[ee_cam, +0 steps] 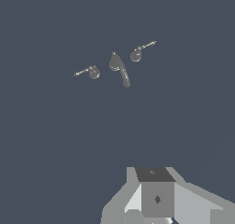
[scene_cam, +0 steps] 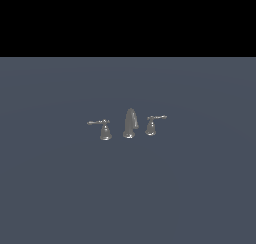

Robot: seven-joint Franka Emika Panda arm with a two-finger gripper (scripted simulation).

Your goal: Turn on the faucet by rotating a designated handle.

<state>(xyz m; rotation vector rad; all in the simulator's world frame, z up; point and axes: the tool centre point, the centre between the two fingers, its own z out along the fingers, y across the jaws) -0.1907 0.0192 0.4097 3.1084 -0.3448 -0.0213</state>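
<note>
The faucet [scene_cam: 130, 123] is a small shiny grey metal set standing on a flat grey-blue surface in the middle of the exterior view. Its tall curved spout stands between two bell-based lever handles. The handle [scene_cam: 152, 126] with its lever pointing to the exterior view's right stands on that side of the spout. Its twin [scene_cam: 104, 130] has its lever pointing left. The wrist view looks down on the spout [ee_cam: 118, 68], the handle [ee_cam: 137, 54] and the twin [ee_cam: 93, 72] from well above. Only grey blocky parts of my gripper [ee_cam: 156, 193] show there, far from the faucet. The fingers are not distinct.
The flat grey-blue surface [scene_cam: 200, 188] spreads all around the faucet. A black band fills the top of the exterior view. The arm does not show in the exterior view.
</note>
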